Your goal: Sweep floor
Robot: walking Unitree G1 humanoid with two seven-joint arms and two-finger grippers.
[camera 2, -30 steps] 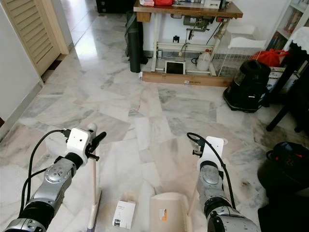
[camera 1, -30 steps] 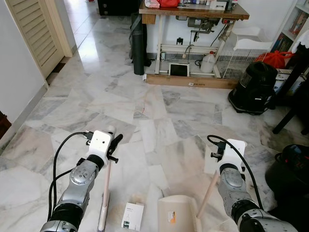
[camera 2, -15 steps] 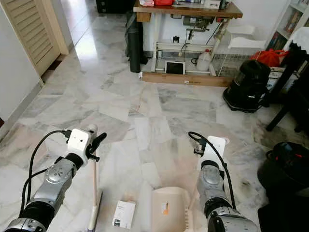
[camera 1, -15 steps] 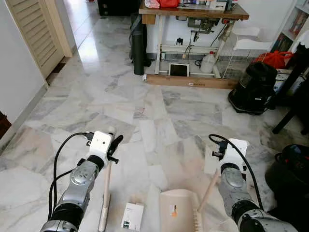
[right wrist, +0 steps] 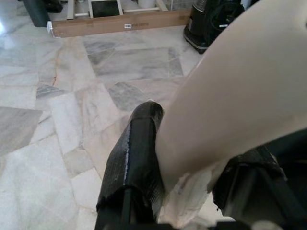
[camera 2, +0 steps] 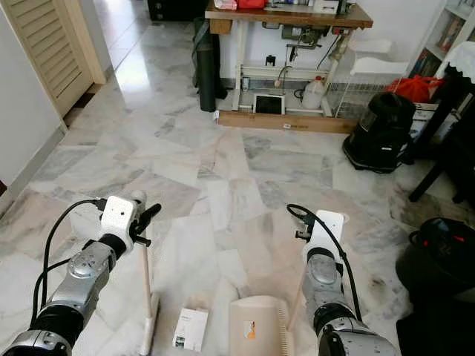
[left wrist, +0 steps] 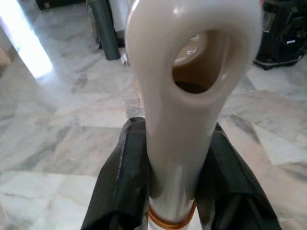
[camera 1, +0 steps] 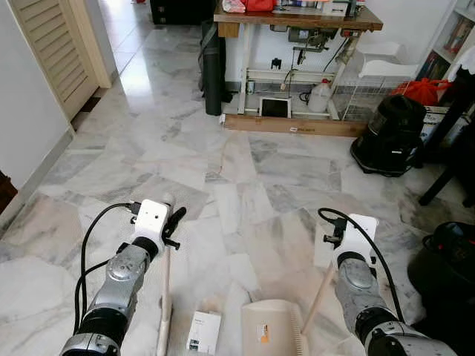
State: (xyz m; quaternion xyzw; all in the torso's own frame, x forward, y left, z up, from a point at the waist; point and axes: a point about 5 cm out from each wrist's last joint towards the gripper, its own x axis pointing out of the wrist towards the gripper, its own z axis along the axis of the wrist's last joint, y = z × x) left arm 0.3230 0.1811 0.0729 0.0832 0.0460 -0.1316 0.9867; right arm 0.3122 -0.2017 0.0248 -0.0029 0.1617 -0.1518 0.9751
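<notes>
So the left gripper (left wrist: 168, 187) has its two black fingers (left wrist: 122, 182) pinched tight on the cream plastic broom handle with the oval hang-hole at its top (left wrist: 184, 96), one finger on each side, nothing loose there. In the head views that broom handle (camera 1: 165, 297) runs nearly straight down from the gripper toward the pale grey-and-white marble floor (camera 1: 223, 170), at about 7 o'clock in the scene. The right gripper (right wrist: 187, 191) is closed around the cream handle of the dustpan (right wrist: 230, 91), black fingers (right wrist: 134, 163) pressed against it on either side, narrow gap fully taken up by the handle. The cream plastic dustpan (camera 1: 271, 330) itself sits on the floor at about 6 o'clock, its handle (camera 1: 320, 293) slanting up toward 1 o'clock into the right gripper. Just beside the pan, toward 9 o'clock from it and between it and the broom, there's a small white flat box with dark print (camera 1: 203, 331) lying on the tiles, apart from both. Further off at 12 o'clock is a wooden-topped work table on a white metal frame (camera 1: 297, 18), with a white plastic jug (camera 1: 320, 96) under it and a long brown cardboard box (camera 1: 297, 124) on the floor in front. A black canister vacuum (camera 1: 390, 137) sits at roughly 2 o'clock, and a cream louvred door (camera 1: 56, 48) at 10 o'clock.
</notes>
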